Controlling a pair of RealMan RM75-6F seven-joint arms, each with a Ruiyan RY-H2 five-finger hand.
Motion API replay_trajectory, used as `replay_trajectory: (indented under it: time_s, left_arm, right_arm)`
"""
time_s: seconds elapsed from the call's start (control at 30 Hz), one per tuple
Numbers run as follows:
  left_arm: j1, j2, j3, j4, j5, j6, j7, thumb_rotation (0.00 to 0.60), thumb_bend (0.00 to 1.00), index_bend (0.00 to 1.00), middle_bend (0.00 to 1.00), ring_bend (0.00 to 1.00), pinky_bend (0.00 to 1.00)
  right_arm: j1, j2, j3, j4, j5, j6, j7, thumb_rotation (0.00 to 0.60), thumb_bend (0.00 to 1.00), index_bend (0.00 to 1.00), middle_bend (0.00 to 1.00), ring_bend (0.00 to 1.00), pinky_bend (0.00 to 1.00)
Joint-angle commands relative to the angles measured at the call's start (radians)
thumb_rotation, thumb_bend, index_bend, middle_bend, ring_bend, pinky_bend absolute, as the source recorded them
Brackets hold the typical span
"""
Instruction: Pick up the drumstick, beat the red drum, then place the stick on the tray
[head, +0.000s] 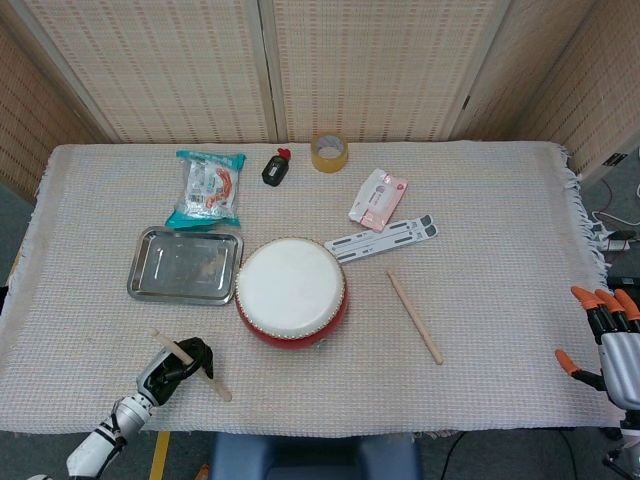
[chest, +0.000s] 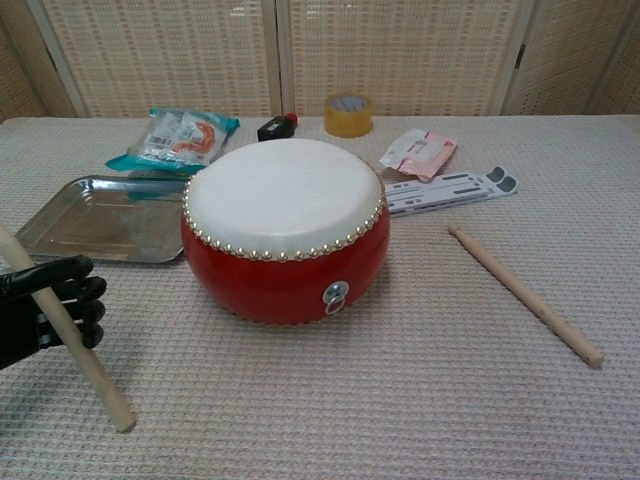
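On the cloth-covered table (head: 480, 250), the steel tray (head: 185, 265) holds nothing; left hand (chest: 45, 310) grips a drumstick (chest: 85, 360); right hand (head: 610, 335) spread, empty.

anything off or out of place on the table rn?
Nothing spilled or damaged. The red drum sits upright, and the tray beside it holds nothing. One oddity: a second drumstick lies loose on the cloth right of the drum, while the left hand grips the other drumstick.

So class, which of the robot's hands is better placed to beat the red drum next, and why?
Left. The left hand already holds a drumstick beside the red drum; the right hand hovers empty at the table's right edge.
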Motion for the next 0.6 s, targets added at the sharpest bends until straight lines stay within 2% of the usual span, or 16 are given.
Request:
replay_trajectory:
  time_s: [0.03, 0.13, 0.47, 0.6]
  left_arm:
    - [0.004, -0.010, 0.000, -0.008, -0.009, 0.021, 0.067, 0.412, 0.35, 0.65, 0.65, 0.60, 0.59]
    - [0.019, -0.025, -0.013, -0.015, -0.032, 0.051, 0.159, 0.412, 0.35, 0.70, 0.70, 0.65, 0.62]
    - [0.099, -0.117, -0.078, -0.017, -0.097, 0.225, 0.580, 0.415, 0.34, 0.73, 0.72, 0.66, 0.63]
    - [0.115, -0.129, -0.072, -0.019, -0.074, 0.266, 0.660, 0.416, 0.34, 0.75, 0.72, 0.66, 0.63]
  right_arm:
    - [-0.001, 0.000, 0.000, 0.001, -0.001, 0.002, 0.001, 0.600, 0.22, 0.11, 0.14, 0.02, 0.01]
    - [-0.002, -0.001, 0.001, 0.003, -0.002, 0.004, 0.004, 0.600, 0.22, 0.11, 0.14, 0.02, 0.01]
    - [-0.006, -0.003, 0.001, 0.006, -0.010, 0.017, 0.007, 0.600, 0.22, 0.12, 0.14, 0.02, 0.01]
    - [-0.006, -0.005, 0.001, 0.006, -0.013, 0.019, 0.007, 0.600, 0.22, 0.12, 0.14, 0.02, 0.01]
